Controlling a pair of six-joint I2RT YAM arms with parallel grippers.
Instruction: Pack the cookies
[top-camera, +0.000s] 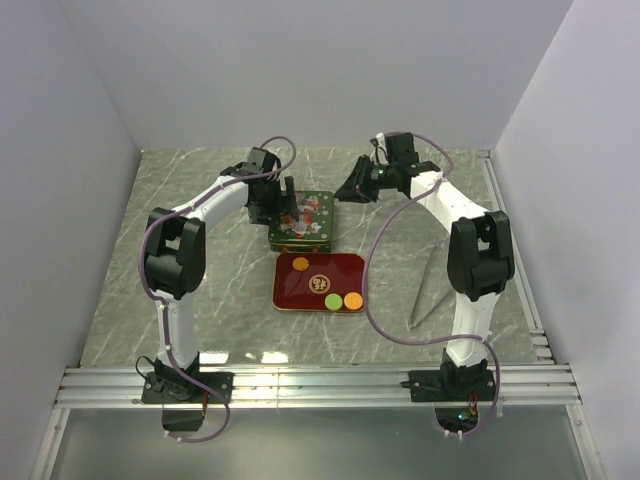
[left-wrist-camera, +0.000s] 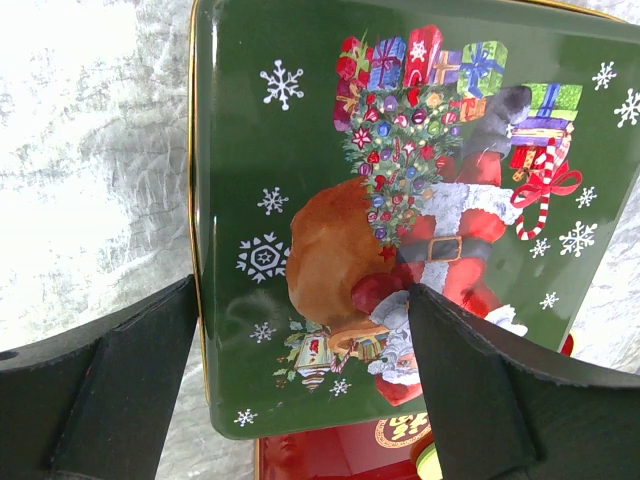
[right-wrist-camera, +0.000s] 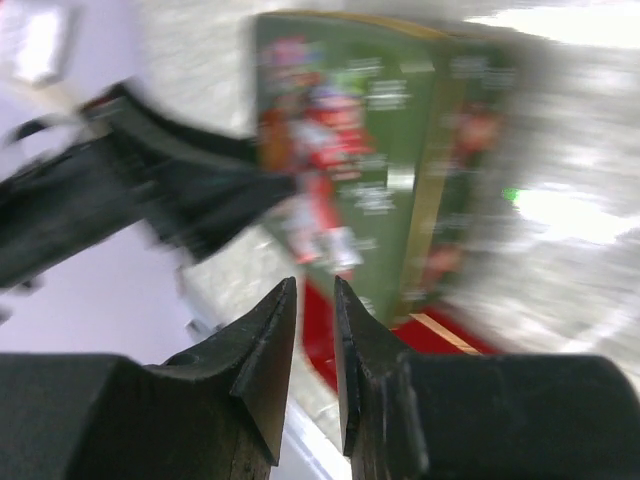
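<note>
Three cookies lie on the closed red tin (top-camera: 300, 295): an orange one (top-camera: 300, 264) at its far left, a light green one (top-camera: 333, 300) and another orange one (top-camera: 352, 299) at its near right. Just beyond it lies the green Christmas tin (top-camera: 312, 228). My left gripper (top-camera: 285, 205) hangs open over the green tin. One finger (left-wrist-camera: 120, 390) is outside the tin's left edge and the other is above the Santa picture. My right gripper (top-camera: 355, 185) is right of the green tin, almost shut with a thin empty gap (right-wrist-camera: 315, 300).
A gold printed emblem (top-camera: 320, 281) sits in the middle of the red tin. A pair of thin grey tongs (top-camera: 425, 285) lies on the marble table to the right, near the right arm. White walls stand on three sides. The right wrist view is blurred by motion.
</note>
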